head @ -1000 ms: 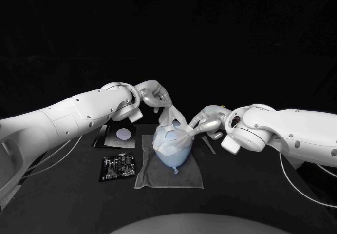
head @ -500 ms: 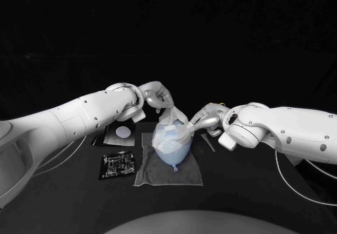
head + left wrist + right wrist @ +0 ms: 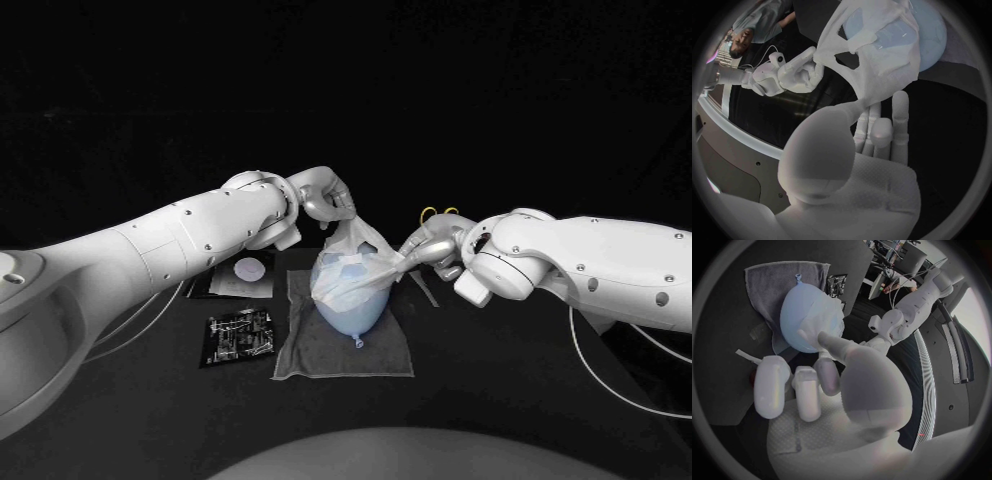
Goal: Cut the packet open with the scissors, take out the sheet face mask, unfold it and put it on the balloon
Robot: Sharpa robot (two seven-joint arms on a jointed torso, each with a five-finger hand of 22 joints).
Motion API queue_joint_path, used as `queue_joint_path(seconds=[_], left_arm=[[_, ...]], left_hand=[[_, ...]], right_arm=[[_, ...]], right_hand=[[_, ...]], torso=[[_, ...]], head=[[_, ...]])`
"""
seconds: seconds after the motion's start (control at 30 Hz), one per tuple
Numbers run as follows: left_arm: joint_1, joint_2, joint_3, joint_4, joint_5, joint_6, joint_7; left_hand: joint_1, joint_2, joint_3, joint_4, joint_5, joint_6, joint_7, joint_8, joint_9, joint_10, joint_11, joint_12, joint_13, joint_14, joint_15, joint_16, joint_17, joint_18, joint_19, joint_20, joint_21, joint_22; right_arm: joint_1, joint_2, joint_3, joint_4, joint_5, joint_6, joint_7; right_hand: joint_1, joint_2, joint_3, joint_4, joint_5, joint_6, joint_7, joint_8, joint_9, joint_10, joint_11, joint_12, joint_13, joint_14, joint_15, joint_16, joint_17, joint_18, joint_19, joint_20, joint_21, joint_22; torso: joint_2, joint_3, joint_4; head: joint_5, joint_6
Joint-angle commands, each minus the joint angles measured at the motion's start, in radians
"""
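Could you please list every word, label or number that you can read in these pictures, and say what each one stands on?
No text is legible.
On the black packet: pale print, too small and blurred to read.
On the dark card beyond it: a pale round mark, no lettering that can be made out.

Black table point(image 3: 490, 400), black backdrop point(image 3: 346, 80) behind it, brighter room with desks point(image 3: 898, 257) past the table's edge
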Motion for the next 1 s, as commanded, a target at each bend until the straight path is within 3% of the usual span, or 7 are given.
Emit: queue_joint_path(seconds=[0.03,0.33,0.4,0.57,0.83,0.93,1.0], left_arm=[[0.000,0.008,0.001,-0.010,-0.040,-0.049,-0.006],[-0.001,0.024,0.001,-0.022,-0.051,-0.027,-0.010],[-0.001,0.027,0.001,-0.023,-0.052,-0.018,-0.012],[-0.002,0.035,0.000,-0.027,-0.062,-0.008,-0.022],[-0.009,0.051,-0.009,-0.045,-0.068,-0.020,-0.043],[-0.013,0.057,-0.011,-0.055,-0.073,-0.041,-0.054],[-0.015,0.061,-0.013,-0.062,-0.075,-0.057,-0.061]], left_hand=[[0.002,0.007,0.009,-0.001,0.003,-0.001,0.004,0.003,0.084,-0.001,0.000,-0.006,0.002,0.009,0.000,0.007,0.008,0.015,-0.002,0.000,0.008,0.004],[0.002,0.007,0.011,-0.003,0.003,-0.003,0.005,0.002,0.087,-0.002,0.000,-0.007,0.002,0.008,0.000,0.007,0.006,0.016,-0.003,0.000,0.008,0.002],[0.002,0.006,0.012,-0.004,0.003,-0.003,0.005,0.002,0.088,-0.003,0.001,-0.007,0.002,0.006,0.000,0.007,0.001,0.016,-0.003,0.000,0.009,0.002],[0.002,0.006,0.012,-0.004,0.003,-0.003,0.005,0.002,0.088,-0.003,0.001,-0.007,0.002,0.006,0.000,0.007,0.001,0.016,-0.003,0.000,0.009,0.002],[-0.003,0.005,0.014,-0.004,0.003,-0.011,0.010,-0.003,0.092,-0.004,0.003,-0.008,0.003,0.007,0.002,0.009,0.005,0.015,-0.004,0.001,0.011,0.004],[-0.011,-0.001,0.014,-0.005,0.003,-0.042,0.020,-0.025,0.093,-0.010,0.008,-0.009,0.005,-0.008,0.006,0.007,-0.021,0.014,-0.009,0.004,0.012,0.006],[-0.034,-0.011,0.003,0.007,0.003,-0.112,0.039,-0.081,0.076,-0.024,0.022,-0.012,0.008,-0.031,0.018,0.005,-0.049,0.012,-0.018,0.013,0.009,0.006]], right_arm=[[-0.001,0.000,0.000,-0.003,-0.027,0.023,-0.027],[-0.016,0.008,0.000,-0.015,0.026,-0.007,0.003],[-0.018,0.011,0.000,-0.017,0.036,-0.011,0.012],[-0.021,0.018,0.000,-0.021,0.050,-0.015,0.028],[-0.027,0.024,0.000,-0.030,0.051,-0.036,0.030],[-0.028,0.023,0.000,-0.034,0.046,-0.044,0.027],[-0.029,0.023,0.000,-0.036,0.042,-0.048,0.023]], right_hand=[[0.001,-0.010,-0.001,0.005,0.005,-0.002,-0.001,0.004,0.002,0.035,-0.012,-0.003,0.069,0.104,-0.005,0.003,0.263,0.001,0.041,-0.004,-0.004,0.190],[-0.005,-0.017,-0.021,0.015,0.004,-0.026,0.002,-0.003,0.001,0.014,-0.009,-0.048,0.043,0.104,-0.002,0.003,0.263,0.011,0.027,-0.004,-0.056,0.175],[-0.023,-0.026,-0.051,0.033,0.004,-0.054,0.013,-0.022,-0.007,-0.008,0.001,-0.083,0.023,0.098,0.005,-0.010,0.249,0.019,0.013,0.000,-0.103,0.162],[-0.073,-0.079,-0.147,0.089,0.014,-0.149,0.067,-0.111,-0.052,-0.064,0.047,-0.153,-0.016,0.074,0.044,-0.053,0.205,0.033,-0.022,0.029,-0.204,0.131],[-0.057,-0.095,-0.218,0.129,0.017,-0.185,0.082,-0.154,-0.076,-0.096,0.063,-0.172,-0.034,0.061,0.060,-0.069,0.186,0.042,-0.036,0.049,-0.250,0.117],[-0.053,-0.095,-0.223,0.132,0.017,-0.188,0.083,-0.158,-0.078,-0.097,0.064,-0.170,-0.034,0.061,0.061,-0.069,0.186,0.042,-0.036,0.051,-0.250,0.116],[-0.050,-0.094,-0.227,0.134,0.017,-0.190,0.084,-0.160,-0.080,-0.098,0.065,-0.170,-0.035,0.061,0.061,-0.069,0.186,0.042,-0.036,0.051,-0.249,0.117]], torso=[[0.000,-0.0002,0.0005],[0.000,-0.0009,0.0023],[0.000,-0.0006,0.0019],[0.000,0.0000,0.0018],[0.000,-0.0014,0.0005],[0.000,-0.0010,0.0011],[0.000,-0.0009,0.0008]], head=[[-0.001,0.000],[-0.005,0.000],[-0.005,-0.001],[-0.004,-0.002],[-0.005,-0.004],[-0.008,-0.005],[-0.008,-0.006]])
